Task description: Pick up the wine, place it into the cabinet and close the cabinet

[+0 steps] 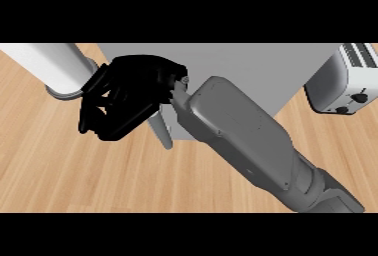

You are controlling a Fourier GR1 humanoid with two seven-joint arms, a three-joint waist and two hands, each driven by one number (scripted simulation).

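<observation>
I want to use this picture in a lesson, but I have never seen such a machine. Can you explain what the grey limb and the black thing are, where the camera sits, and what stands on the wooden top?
The camera looks steeply down from the robot's head onto a wooden counter. The grey limb is a forearm; at its end is the right hand, black, with fingers pointing down to the left. Whether it holds anything cannot be told here. It sits by the grey cabinet and its handle. A white cylinder on a grey base stands at upper left, a toaster at right. No wine bottle shows, and the left hand is not in view.
</observation>
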